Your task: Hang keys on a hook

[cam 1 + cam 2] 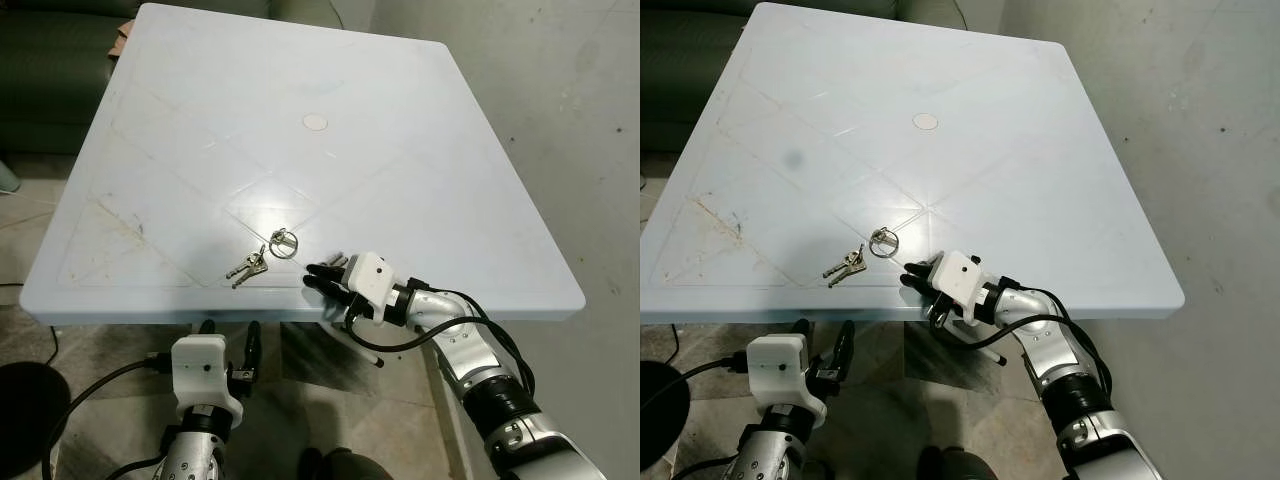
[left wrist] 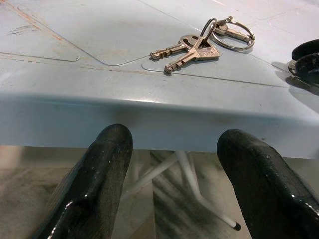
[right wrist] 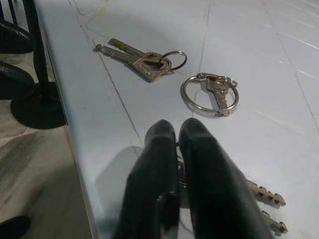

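Your pale blue table (image 1: 420,150) holds loose keys (image 1: 250,266); right gripper (image 1: 318,276) pinches another key set (image 3: 264,199); left gripper (image 1: 228,345) gapes below the edge.

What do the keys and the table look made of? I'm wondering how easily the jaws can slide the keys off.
The keys look like metal, silvery and brass-toned, glinting, on a shiny steel-like ring. The table looks like moulded pale plastic: smooth, slightly glossy, with rounded edges, grooved lines and scuffs.
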You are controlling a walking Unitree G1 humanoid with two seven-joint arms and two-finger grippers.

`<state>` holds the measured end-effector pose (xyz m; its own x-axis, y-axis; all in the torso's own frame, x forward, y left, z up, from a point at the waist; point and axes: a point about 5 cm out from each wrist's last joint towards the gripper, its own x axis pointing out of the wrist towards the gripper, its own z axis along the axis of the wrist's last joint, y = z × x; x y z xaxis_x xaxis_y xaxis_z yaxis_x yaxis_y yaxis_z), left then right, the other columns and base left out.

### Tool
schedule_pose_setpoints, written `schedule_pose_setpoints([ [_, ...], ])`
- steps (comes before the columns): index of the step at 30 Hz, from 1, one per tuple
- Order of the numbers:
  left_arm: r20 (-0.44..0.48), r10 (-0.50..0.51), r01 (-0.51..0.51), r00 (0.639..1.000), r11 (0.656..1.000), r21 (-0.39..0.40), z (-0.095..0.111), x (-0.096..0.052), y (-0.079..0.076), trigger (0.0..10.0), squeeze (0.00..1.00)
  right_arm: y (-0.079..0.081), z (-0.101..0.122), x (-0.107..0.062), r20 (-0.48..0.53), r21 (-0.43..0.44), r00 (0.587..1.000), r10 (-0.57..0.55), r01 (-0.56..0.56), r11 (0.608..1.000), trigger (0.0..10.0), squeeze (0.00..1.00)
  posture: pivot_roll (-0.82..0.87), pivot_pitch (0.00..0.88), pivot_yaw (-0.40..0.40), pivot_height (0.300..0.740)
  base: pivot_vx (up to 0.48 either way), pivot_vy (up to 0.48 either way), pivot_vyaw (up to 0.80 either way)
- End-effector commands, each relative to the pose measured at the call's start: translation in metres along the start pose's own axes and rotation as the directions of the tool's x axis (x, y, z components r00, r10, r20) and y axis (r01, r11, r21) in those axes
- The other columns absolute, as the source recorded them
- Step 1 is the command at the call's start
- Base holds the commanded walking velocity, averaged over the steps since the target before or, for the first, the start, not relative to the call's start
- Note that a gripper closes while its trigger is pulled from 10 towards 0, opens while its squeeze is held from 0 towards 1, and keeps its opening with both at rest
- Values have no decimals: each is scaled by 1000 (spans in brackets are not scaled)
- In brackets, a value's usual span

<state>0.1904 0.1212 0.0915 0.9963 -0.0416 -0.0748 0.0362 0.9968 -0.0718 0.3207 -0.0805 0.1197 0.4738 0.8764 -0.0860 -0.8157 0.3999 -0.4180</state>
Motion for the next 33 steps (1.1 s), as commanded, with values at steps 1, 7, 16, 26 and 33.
schedule_pose_setpoints([
  [1, -6, 6, -6, 1000, 1000, -12, 0, -2, -3, 10000, 0, 2, -2, -3, 2, -13, 1000, 2, -2, 1000, 0, 0, 61, 212, -165, 728, 0, 0, 0],
  [7, -5, 4, -4, 1000, 1000, -12, 0, -2, -3, 10000, 0, 0, -1, -3, 5, -11, 1000, -7, 7, 1000, 0, 0, 60, 211, -166, 728, 0, 0, 0],
  [16, -5, 3, -3, 1000, 1000, -14, -1, -2, -3, 10000, 0, -15, 8, -2, 75, 83, 992, -101, 95, 992, 941, 0, 59, 208, -162, 728, 0, 0, 0],
  [26, -4, 1, -1, 1000, 1000, -20, -1, -2, -4, 10000, 0, -12, 4, -6, 84, 184, 996, -32, 16, 983, 10000, 1000, 56, 202, -160, 728, 0, 0, 0],
  [33, -4, -4, 4, 1000, 1000, -21, -1, -1, -5, 10000, 0, -7, 0, -12, 71, 167, 997, 21, -32, 985, 10000, 1000, 55, 200, -161, 728, 0, 0, 0],
])
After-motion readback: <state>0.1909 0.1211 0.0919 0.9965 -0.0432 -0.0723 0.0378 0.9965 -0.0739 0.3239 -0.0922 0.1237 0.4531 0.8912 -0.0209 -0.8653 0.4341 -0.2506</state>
